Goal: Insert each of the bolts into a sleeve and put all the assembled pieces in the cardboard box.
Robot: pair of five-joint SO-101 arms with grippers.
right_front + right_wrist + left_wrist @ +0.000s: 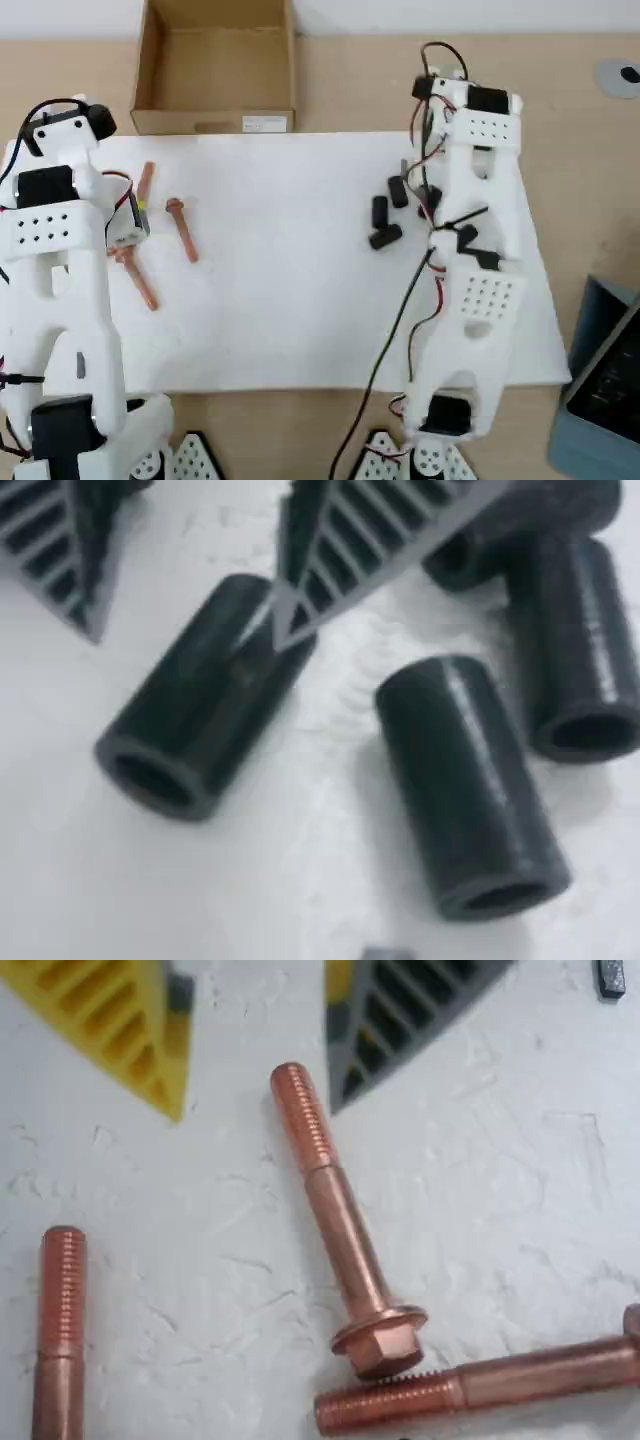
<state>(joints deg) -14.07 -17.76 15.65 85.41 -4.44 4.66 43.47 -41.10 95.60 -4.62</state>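
Bolts point(183, 228): copper, loose on white mat point(290, 300), left side. L gripper point(255, 1108) jaws apart, empty, just above one bolt point(340, 1220), at threaded end. Sleeves point(386, 222): black, clustered right side. R gripper point(190, 630) jaws apart, nothing held, one fingertip point(290, 620) over a sleeve point(190, 740). Cardboard box point(210, 122) at mat's far edge, on wood table point(350, 80).

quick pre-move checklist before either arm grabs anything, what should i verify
1. Left end effector open: ok.
2. Long copper flanged bolt threaded end lines up with its gap: ok.
3. Second copper bolt clear of that bolt's head: cannot tell, they look close to touching.
4. Right end effector open: ok.
5. Black cylindrical sleeve centred in its gap: not ok, one finger overlaps its edge.
6. Brown cardboard box open on top: ok.
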